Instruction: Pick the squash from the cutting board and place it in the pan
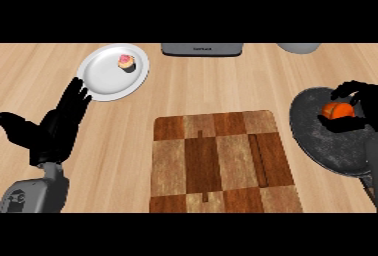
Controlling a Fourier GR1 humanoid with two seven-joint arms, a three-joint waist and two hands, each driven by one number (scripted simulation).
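Note:
An orange squash [336,110] is over the dark round pan [325,145] at the right edge of the counter. My right hand [356,106] curls its fingers and thumb round the squash and hides part of it. Whether the squash touches the pan's floor I cannot tell. The checkered wooden cutting board [221,162] lies in the middle with nothing on it. My left hand [55,127] rests open at the left, fingers straight and pointing up.
A white plate [103,80] holding a small pink cupcake [128,62] sits at the back left. A grey appliance [201,49] stands at the back centre, and a grey round object [299,47] at the back right. The pan's handle [367,175] runs toward the lower right.

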